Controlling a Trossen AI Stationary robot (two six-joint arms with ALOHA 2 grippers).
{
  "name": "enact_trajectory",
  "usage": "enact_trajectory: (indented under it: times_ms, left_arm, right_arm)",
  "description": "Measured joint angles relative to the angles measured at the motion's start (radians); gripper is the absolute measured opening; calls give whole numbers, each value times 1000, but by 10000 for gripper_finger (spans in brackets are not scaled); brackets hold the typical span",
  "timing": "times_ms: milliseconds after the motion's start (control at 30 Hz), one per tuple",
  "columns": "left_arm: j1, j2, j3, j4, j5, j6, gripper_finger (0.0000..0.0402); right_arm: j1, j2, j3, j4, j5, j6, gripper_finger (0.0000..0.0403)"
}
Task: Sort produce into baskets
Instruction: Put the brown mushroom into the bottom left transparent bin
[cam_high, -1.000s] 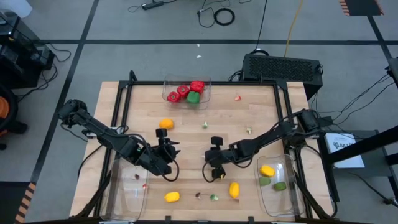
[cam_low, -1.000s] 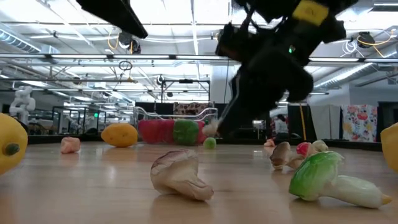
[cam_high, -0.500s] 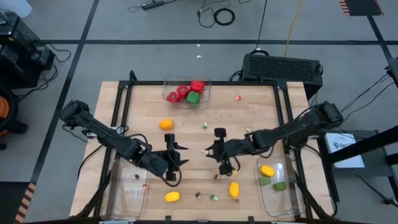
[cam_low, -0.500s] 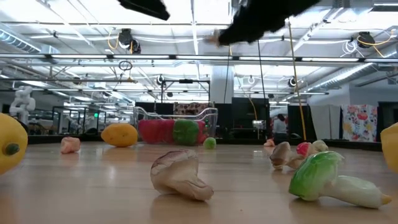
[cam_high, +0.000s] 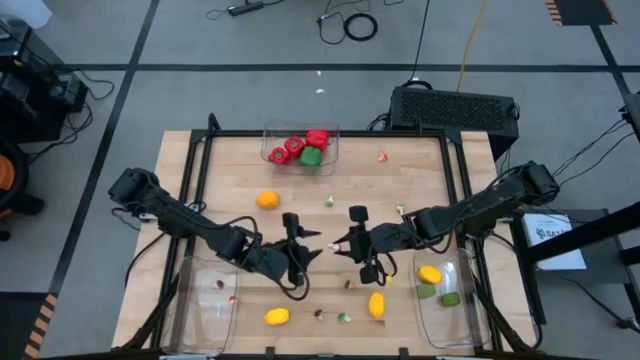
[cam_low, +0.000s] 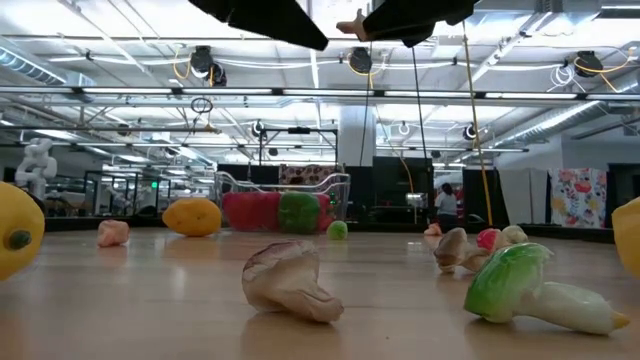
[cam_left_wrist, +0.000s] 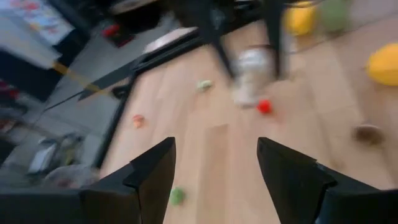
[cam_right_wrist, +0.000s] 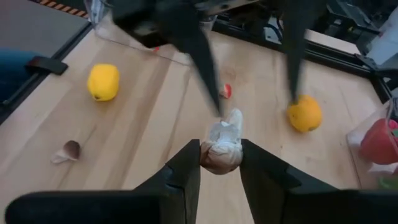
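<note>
A small toy mushroom (cam_right_wrist: 222, 148), white stem and brown cap, hangs above the middle of the table with my right gripper (cam_right_wrist: 221, 163) shut on it. My left gripper (cam_high: 318, 246) faces it from the table's left, open. Its two fingers (cam_right_wrist: 204, 62) stand just short of the stem's far end without plainly touching it. The far basket (cam_high: 332, 135) holds red and green peppers (cam_high: 300, 148). The near right basket (cam_high: 462, 325) holds a lemon and limes. The near left basket (cam_high: 195, 310) holds tiny bits. My right gripper pinches the mushroom's brown cap end (cam_right_wrist: 219, 163) between its two fingers. The fingers come from the table's right, slanting a little downward. The white stem (cam_right_wrist: 230, 127) sticks out forward past the fingertips toward my left gripper. The mushroom is lifted clear of the table.
An orange (cam_high: 267, 200) lies left of centre. Two lemons (cam_high: 277, 316) (cam_high: 376, 305) lie near the front edge, with another mushroom (cam_low: 285, 280) and a green-white vegetable (cam_low: 520, 285). Small bits (cam_high: 382, 156) are scattered on the wood. A black frame (cam_high: 320, 132) runs round the table.
My right gripper has risen from the table with the mushroom and gone a little toward the far edge, out of the low view's middle. My left gripper has moved toward the table's right, up to the right gripper, and turned to face it.
</note>
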Motion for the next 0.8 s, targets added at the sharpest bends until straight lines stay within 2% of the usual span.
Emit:
enact_trajectory:
  times_ms: [100, 333, 800]
  left_arm:
    - [3, 25, 0, 62, 46, 35, 233]
    - [14, 77, 0, 165, -21, 111, 233]
    - [0, 80, 0, 234, -28, 201, 233]
  right_arm:
    - [-1, 0, 0, 0, 0, 0, 100]
    - [-1, 0, 0, 1, 0, 0, 100]
    - [-2, 0, 0, 0, 0, 3, 100]
